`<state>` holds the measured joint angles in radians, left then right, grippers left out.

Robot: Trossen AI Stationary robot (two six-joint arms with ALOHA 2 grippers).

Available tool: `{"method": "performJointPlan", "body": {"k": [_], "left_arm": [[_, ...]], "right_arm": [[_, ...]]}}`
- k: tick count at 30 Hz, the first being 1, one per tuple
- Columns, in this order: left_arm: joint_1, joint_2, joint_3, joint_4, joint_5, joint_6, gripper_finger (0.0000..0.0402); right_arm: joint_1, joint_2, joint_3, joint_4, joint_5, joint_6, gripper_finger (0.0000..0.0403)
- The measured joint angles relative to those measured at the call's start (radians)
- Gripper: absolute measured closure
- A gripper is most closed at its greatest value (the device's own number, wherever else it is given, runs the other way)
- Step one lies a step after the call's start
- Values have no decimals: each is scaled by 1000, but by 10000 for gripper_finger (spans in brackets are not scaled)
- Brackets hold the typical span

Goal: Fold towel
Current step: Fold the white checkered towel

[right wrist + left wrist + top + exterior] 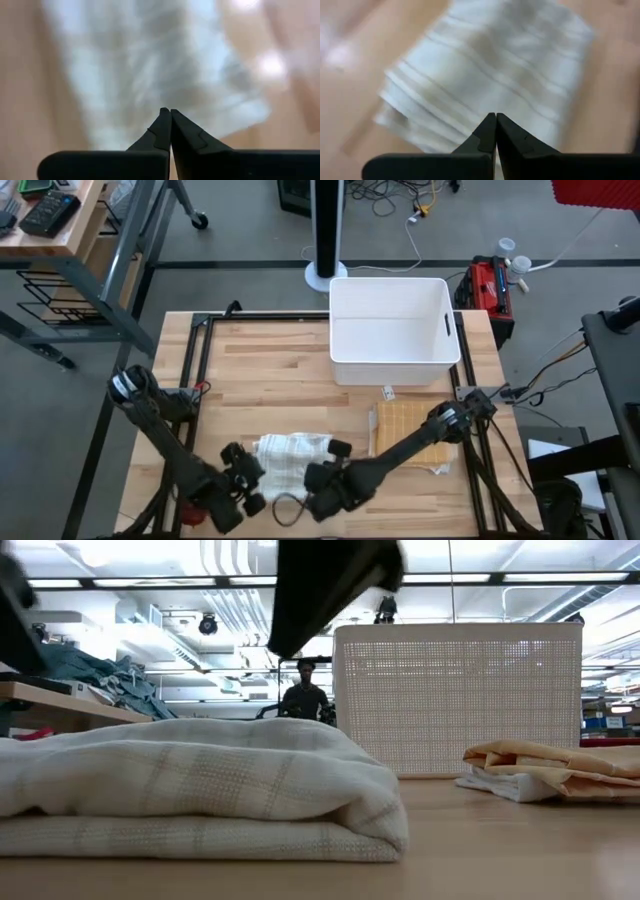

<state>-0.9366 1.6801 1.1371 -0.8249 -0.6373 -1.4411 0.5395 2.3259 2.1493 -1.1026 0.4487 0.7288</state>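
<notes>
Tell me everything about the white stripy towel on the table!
The white towel looks like soft woven cloth with faint grey-tan stripes crossing in a check. It lies folded in layers with a rounded fold edge, a bit rumpled, resting flat on the wooden table near its front edge, between the two arms. The pictures do not show whether anything besides the table touches it.

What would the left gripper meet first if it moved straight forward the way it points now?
Most likely the white towel. The left gripper, jaws shut, points right at that folded cloth on the table, and nothing shows between them. How far off the towel lies is unclear.
</notes>
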Motion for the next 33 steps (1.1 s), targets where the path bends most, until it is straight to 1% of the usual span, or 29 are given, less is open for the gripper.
{"method": "performJointPlan", "body": {"k": [2, 6, 8, 11, 14, 16, 18, 23, 26, 31, 33], "left_arm": [[40, -2, -15, -15, -1, 25, 401], [121, -3, -86, 36, 13, 91, 400], [153, -3, -131, 95, 29, 119, 401], [181, -4, -210, 227, 66, 143, 401], [186, -4, -285, 329, 108, 126, 400], [181, -6, -323, 376, 106, 87, 401], [171, -12, -354, 411, 96, 52, 401], [158, -13, -365, 434, 92, 17, 401], [151, -12, -360, 430, 91, 13, 401], [149, -19, -350, 411, 87, 14, 401], [146, -39, -344, 396, 97, 31, 401]], "right_arm": [[-27, -7, 0, 10, 20, -27, 403], [-84, -9, -14, 18, 24, -72, 403], [-111, -9, -31, 19, 23, -91, 403], [-146, -9, -66, 32, 14, -94, 403], [-163, -9, -117, 97, -46, -114, 403], [-163, -9, -159, 141, -76, -119, 403], [-165, -9, -202, 148, -83, -97, 403], [-184, -29, -323, 170, -71, 22, 403], [-184, -56, -387, 202, -63, 63, 403], [-173, -112, -433, 237, -56, 54, 403], [-165, -150, -440, 228, -25, 38, 403]]}}
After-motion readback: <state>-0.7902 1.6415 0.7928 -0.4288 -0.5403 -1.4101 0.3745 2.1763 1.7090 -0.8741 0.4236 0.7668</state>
